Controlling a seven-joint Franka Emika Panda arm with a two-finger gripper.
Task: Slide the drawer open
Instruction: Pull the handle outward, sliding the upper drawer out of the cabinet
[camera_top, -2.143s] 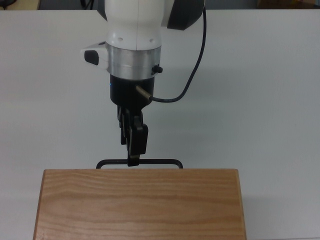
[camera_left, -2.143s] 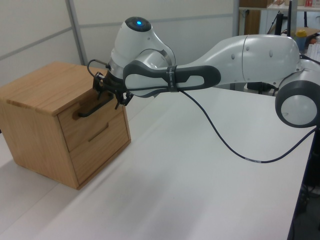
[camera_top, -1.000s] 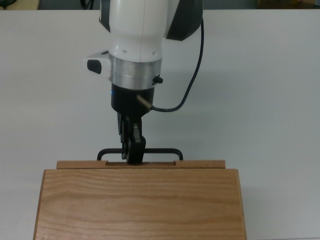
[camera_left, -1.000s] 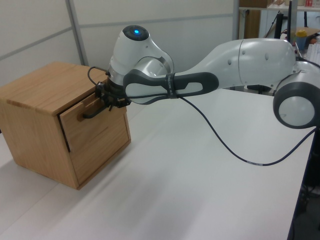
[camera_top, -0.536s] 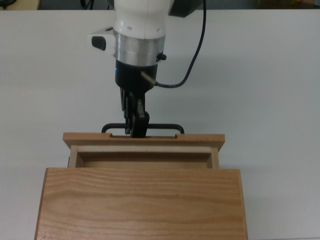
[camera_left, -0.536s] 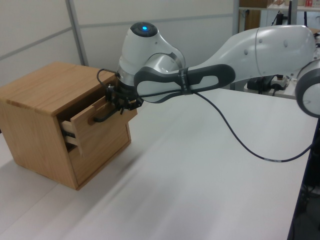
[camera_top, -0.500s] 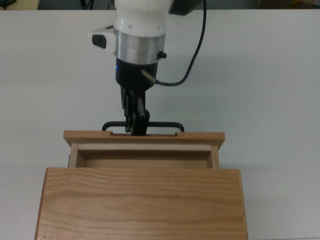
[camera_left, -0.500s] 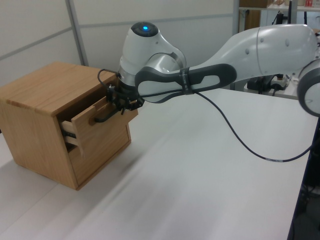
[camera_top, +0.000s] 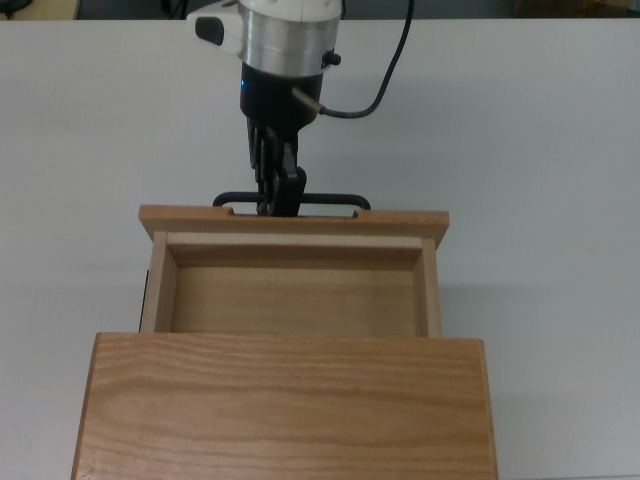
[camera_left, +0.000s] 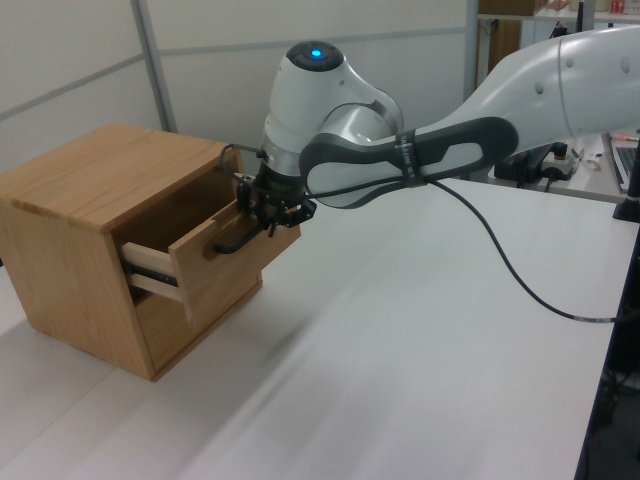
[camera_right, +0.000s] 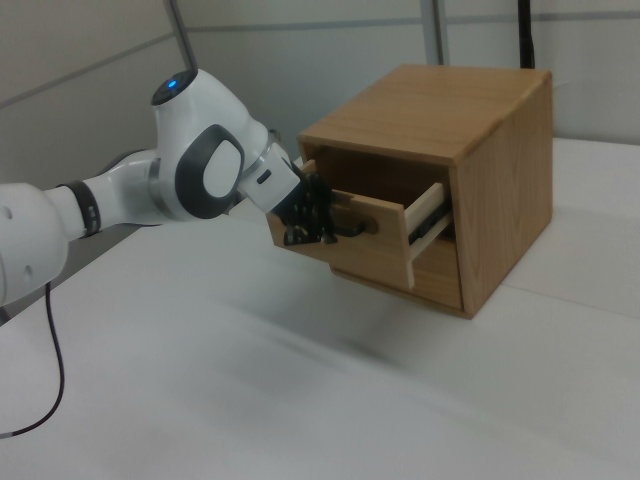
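Gripping the black bar handle (camera_top: 290, 201) at its middle with gripper (camera_top: 279, 197) closed on it, for a straight pull; drawer (camera_top: 293, 285) stands well out of wooden cabinet (camera_left: 70, 215).

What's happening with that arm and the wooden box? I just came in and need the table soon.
The robot arm's gripper is clamped on the black bar handle of the drawer in a wooden cabinet on the white table. The drawer stands pulled well out of the cabinet, and the top view shows nothing inside it. The gripper has not let go of the handle.
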